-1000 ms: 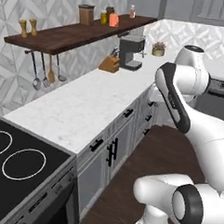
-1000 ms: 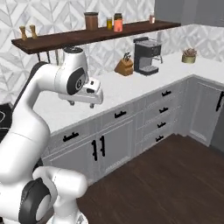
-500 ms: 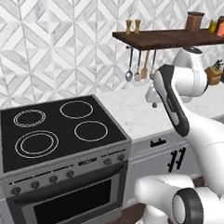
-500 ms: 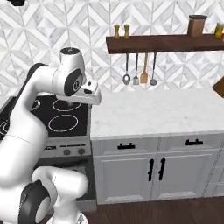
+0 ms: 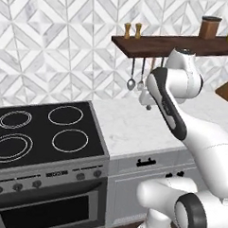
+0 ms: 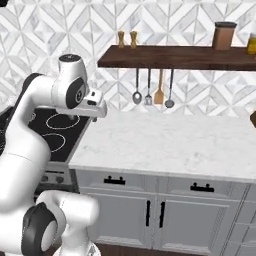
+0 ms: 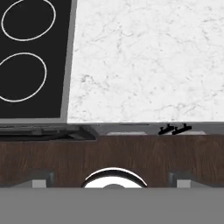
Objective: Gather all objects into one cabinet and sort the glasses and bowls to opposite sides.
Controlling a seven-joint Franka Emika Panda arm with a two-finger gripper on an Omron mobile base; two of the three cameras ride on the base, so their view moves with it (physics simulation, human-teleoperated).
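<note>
Base driven right, glossy black stove (image 5: pixel 39 131) nearer (ringed burners), veined marble counter (image 6: pixel 170 145).

— What do you have in front of you?
— Your arm's hand (image 6: pixel 95 107) hangs above the white marble counter (image 6: pixel 165 145), near the black cooktop (image 6: pixel 55 132).
— And on the wall?
— You see a long brown shelf (image 6: pixel 175 56) with hanging utensils (image 6: pixel 152 92), two small shakers (image 6: pixel 127 39) and a brown canister (image 6: pixel 223 35).
— Below?
— Grey cabinet doors (image 6: pixel 155 212).
</note>
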